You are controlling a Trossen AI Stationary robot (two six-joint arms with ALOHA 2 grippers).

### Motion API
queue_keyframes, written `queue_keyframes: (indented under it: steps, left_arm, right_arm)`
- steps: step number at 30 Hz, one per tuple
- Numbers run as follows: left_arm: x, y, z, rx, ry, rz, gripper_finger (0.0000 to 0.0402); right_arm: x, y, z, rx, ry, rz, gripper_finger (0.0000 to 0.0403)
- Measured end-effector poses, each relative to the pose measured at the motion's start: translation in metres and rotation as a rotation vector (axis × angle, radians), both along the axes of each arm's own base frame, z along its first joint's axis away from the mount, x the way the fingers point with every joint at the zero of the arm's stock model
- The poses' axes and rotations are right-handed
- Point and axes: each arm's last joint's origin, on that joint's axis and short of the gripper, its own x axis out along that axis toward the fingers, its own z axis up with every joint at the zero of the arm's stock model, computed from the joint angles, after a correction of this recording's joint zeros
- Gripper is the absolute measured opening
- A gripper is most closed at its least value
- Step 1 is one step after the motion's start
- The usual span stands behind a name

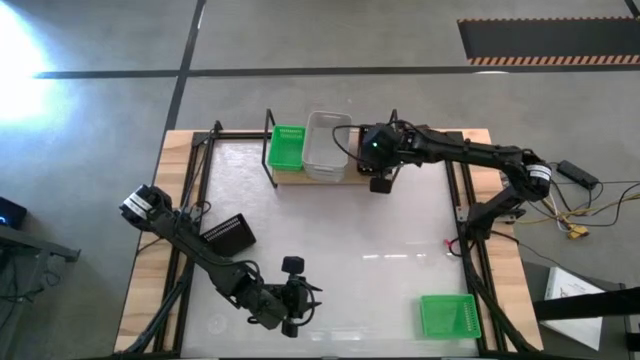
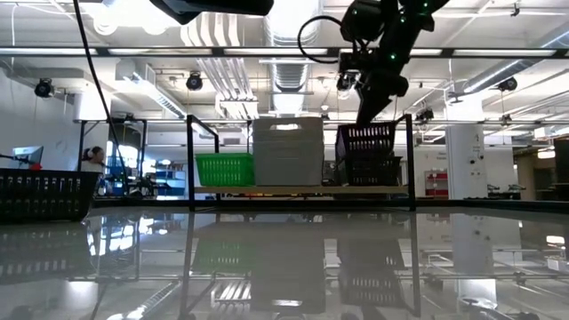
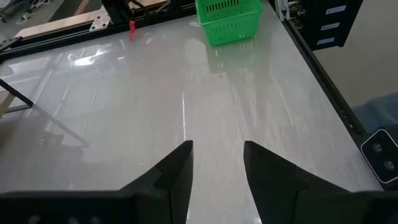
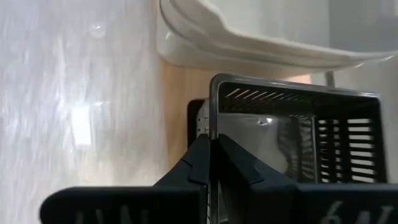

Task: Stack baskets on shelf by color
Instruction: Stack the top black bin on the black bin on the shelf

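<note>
Your right pincer (image 4: 212, 155) was clamped on the rim of a black basket (image 4: 292, 137) at the shelf's (image 1: 290, 177) right end. Your left pincer (image 3: 216, 163) hung open, empty, near the tabletop's (image 1: 330, 230) front edge.

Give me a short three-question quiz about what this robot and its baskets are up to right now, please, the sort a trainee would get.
1. True or false: the right gripper is shut on the rim of a black basket over the shelf.
2. Which loose basket lies nearest the left arm's base?
A. green
B. white
C. black
3. Fill in: going by the low view, the shelf's middle spot holds ____ baskets.

Key
1. True; its fingers pinch the wall of the black basket, which sits tilted on another black basket.
2. C, the black basket; a green basket lies at the table's near right corner.
3. White; the white baskets stand beside the green basket. The left gripper hangs open, empty.
</note>
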Motion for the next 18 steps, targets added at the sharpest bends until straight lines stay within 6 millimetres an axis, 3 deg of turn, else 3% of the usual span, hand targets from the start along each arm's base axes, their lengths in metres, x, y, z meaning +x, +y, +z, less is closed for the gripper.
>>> queue_keyframes:
  steps: [9, 18]
  left_arm:
    - [0.001, -0.001, 0.001, -0.01, -0.013, 0.0, 0.0127]
    - [0.001, -0.001, 0.001, -0.009, -0.013, -0.001, 0.0127]
  right_arm:
    - [-0.004, 0.001, -0.019, 0.032, 0.057, 0.029, 0.0021]
    - [-0.004, 0.001, -0.029, 0.018, 0.044, 0.045, 0.0078]
